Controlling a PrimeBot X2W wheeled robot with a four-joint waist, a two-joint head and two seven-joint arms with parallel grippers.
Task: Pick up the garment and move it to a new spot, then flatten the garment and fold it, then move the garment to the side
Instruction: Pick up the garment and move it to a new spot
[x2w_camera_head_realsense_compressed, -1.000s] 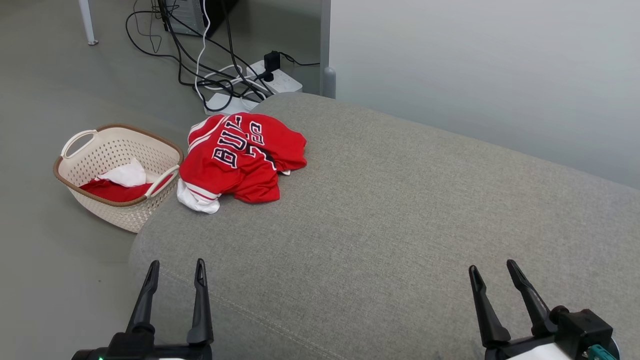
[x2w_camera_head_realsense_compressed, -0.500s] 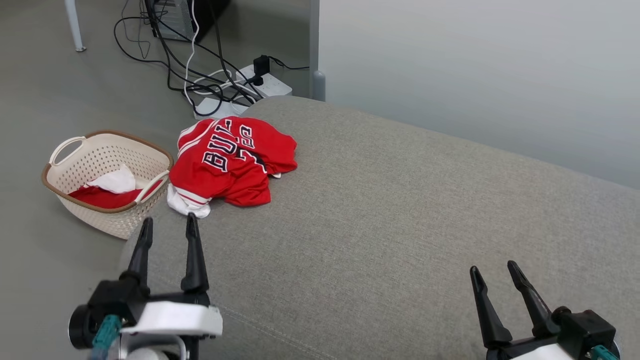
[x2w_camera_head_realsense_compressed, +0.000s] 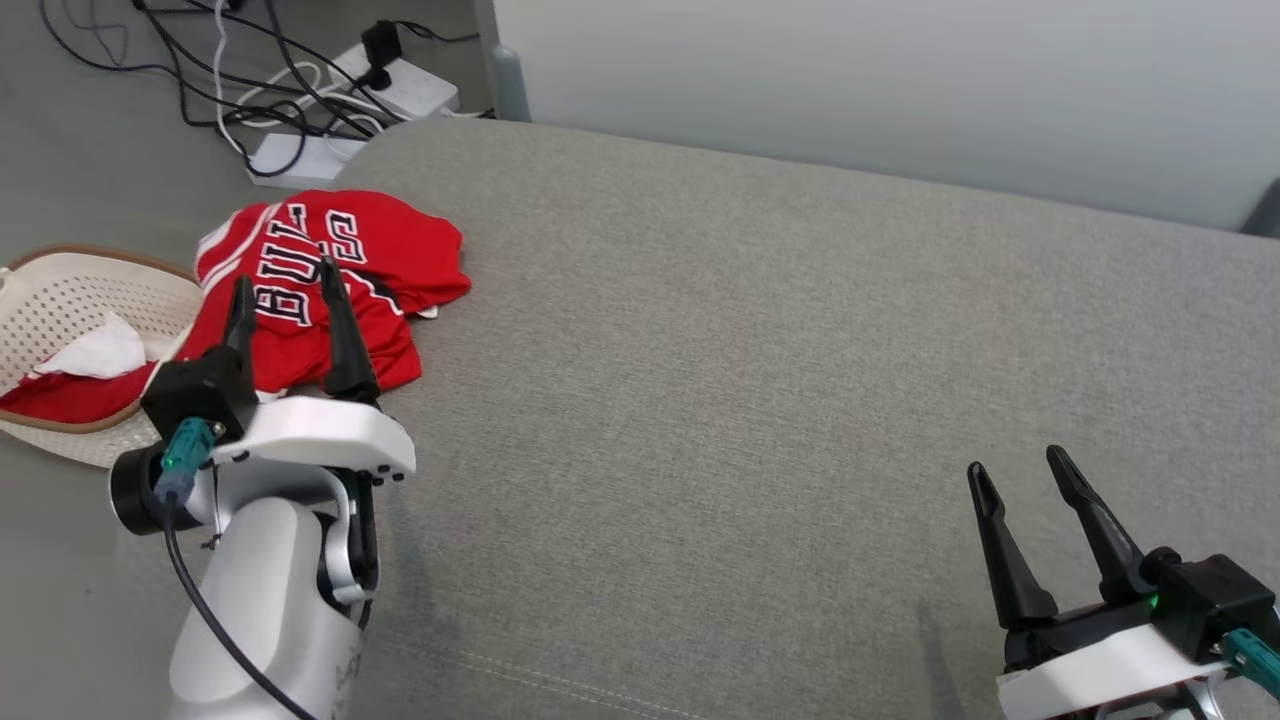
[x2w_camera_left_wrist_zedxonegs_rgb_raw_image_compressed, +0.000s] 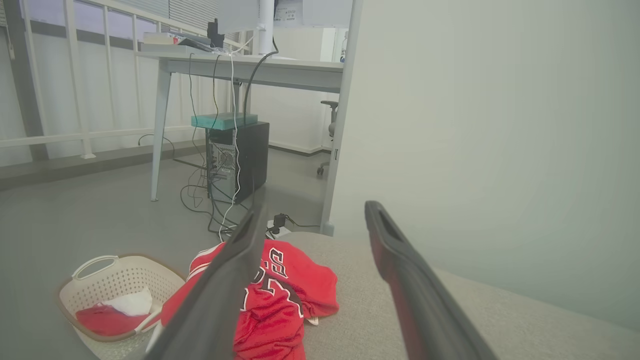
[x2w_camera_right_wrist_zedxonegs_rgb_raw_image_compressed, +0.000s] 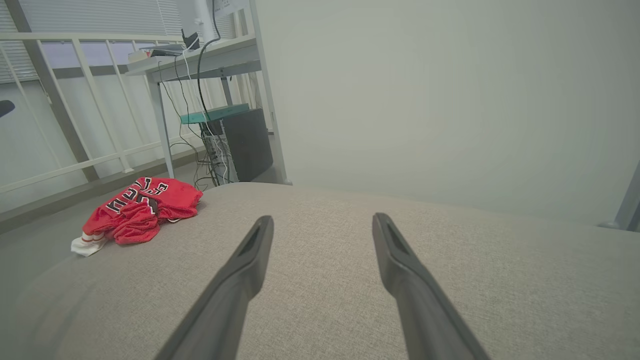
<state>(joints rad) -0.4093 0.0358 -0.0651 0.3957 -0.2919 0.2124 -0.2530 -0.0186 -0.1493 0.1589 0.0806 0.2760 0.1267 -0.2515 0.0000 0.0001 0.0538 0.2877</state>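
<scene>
Jersey (x2w_camera_head_realsense_compressed: 400, 250): 1 item, red with black-and-white lettering, crumpled in a heap on the couch (x2w_camera_head_realsense_compressed: 750, 350), at the seat's 10 o'clock corner in the head view. A white trim shows at its 7 o'clock edge in the right wrist view.

Couch: 1, grey woven fabric, with a seam near its 6 o'clock edge.

Left gripper (x2w_camera_head_realsense_compressed: 284, 272): 2 dark fingers spread wide, holding nothing. The tips point to 12 o'clock and overlap the jersey's 8 o'clock part in the head view. They do not touch the cloth. In the left wrist view the jersey lies beyond and partly behind the 7 o'clock finger.

Right gripper (x2w_camera_head_realsense_compressed: 1015, 459): 2 fingers spread wide, holding nothing, at 5 o'clock of the head view over bare couch. It is well apart from the jersey, which lies at 10 o'clock from it.

Basket (x2w_camera_head_realsense_compressed: 70, 295): 1, cream, perforated, brown rim, on the floor (x2w_camera_head_realsense_compressed: 80, 180) just beside the couch, at 9 o'clock of the jersey. Contents: 1 white cloth (x2w_camera_head_realsense_compressed: 95, 350) and 1 red cloth (x2w_camera_head_realsense_compressed: 60, 395).

Power strip (x2w_camera_head_realsense_compressed: 400, 88): white, on the floor at 12 o'clock of the jersey, with tangled black and white cables (x2w_camera_head_realsense_compressed: 200, 70) at 11 o'clock.

Tower (x2w_camera_left_wrist_zedxonegs_rgb_raw_image_compressed: 240, 160): 1, black, under a desk (x2w_camera_left_wrist_zedxonegs_rgb_raw_image_compressed: 260, 70).

Wall (x2w_camera_head_realsense_compressed: 900, 80): pale, behind the couch at 12 to 2 o'clock.
</scene>
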